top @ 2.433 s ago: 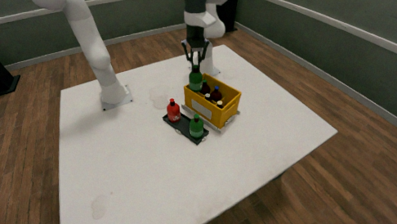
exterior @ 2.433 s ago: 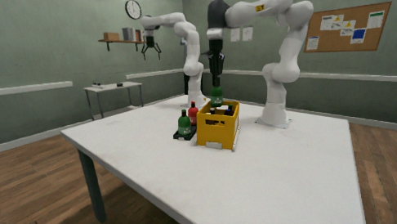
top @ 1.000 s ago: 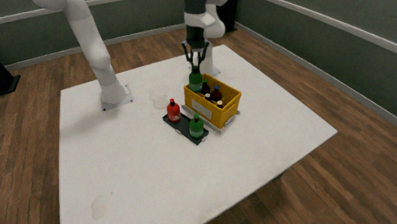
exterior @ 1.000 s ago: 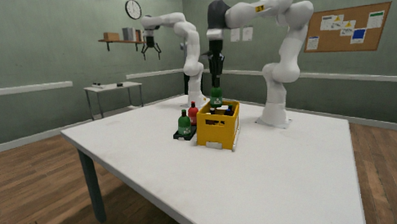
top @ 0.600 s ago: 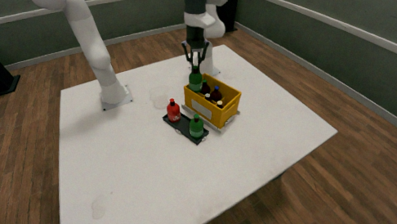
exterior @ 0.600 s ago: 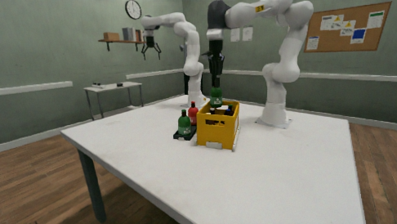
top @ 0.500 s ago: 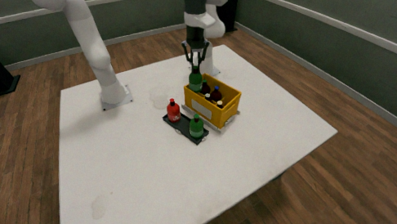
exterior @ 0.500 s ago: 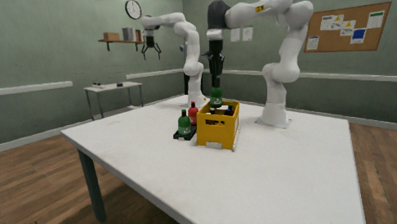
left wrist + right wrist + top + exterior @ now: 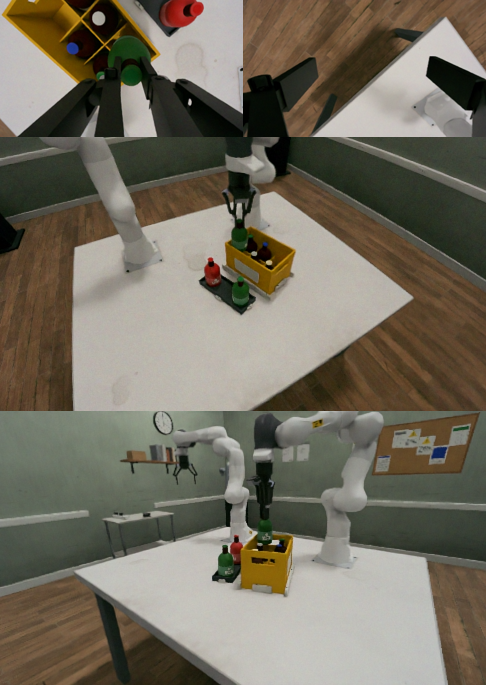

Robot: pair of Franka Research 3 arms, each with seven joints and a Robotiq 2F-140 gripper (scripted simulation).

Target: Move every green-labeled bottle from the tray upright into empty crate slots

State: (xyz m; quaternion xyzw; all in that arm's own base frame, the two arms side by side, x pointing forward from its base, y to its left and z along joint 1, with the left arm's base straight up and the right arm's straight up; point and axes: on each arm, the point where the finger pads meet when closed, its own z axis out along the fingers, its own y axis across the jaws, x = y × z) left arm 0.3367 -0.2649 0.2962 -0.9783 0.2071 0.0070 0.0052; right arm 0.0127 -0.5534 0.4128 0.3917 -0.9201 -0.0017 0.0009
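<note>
My left gripper is shut on the neck of a green-labeled bottle. The bottle is upright at a corner slot of the yellow crate, its body largely above the rim; its base is hidden. Another green-labeled bottle stands on the black tray, with a red bottle at the other end. My right gripper is open and empty, high away from the crate.
The crate holds several dark bottles, among them one with a blue cap, one with a white cap and one with a green cap beside the held bottle. The tray lies close along the crate's long side.
</note>
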